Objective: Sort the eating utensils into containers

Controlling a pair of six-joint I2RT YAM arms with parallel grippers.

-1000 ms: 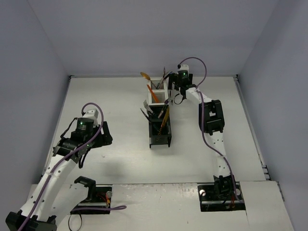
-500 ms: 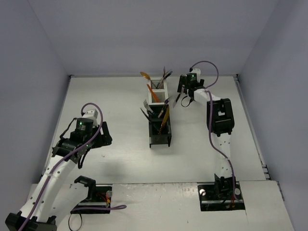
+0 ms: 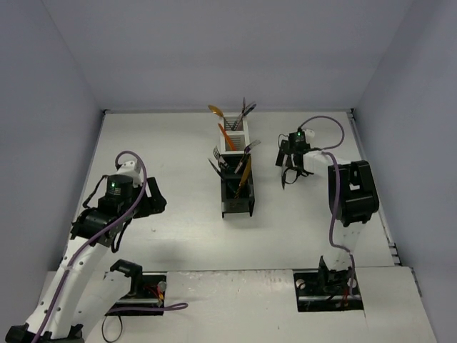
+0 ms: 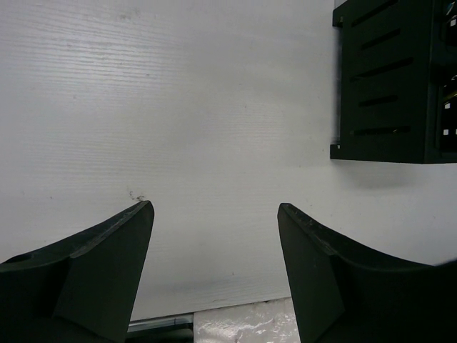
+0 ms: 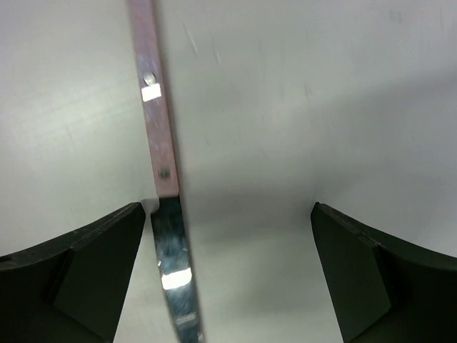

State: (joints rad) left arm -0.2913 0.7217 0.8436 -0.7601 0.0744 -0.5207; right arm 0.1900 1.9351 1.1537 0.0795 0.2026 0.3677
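Note:
The containers (image 3: 236, 187) stand mid-table: two white slatted bins at the far end, two black ones nearer. Several utensils stick out of them, among them an orange spoon (image 3: 216, 112) and a gold piece (image 3: 244, 171). My right gripper (image 3: 287, 174) is to the right of the bins, low over the table. In the right wrist view it (image 5: 228, 214) is wide open. A knife (image 5: 158, 136) with a pink handle and silver blade lies between the jaws, close to the left finger (image 5: 93, 257). My left gripper (image 3: 151, 200) (image 4: 214, 211) is open and empty over bare table.
The near black bin (image 4: 385, 78) shows at the upper right of the left wrist view. The enclosure's walls close the table at the left, back and right. The arm base brackets (image 3: 136, 286) sit at the near edge.
My right arm has swung away from the bins, to the right and nearer. Its jaws stand wide open around the knife. The left arm has shifted slightly.

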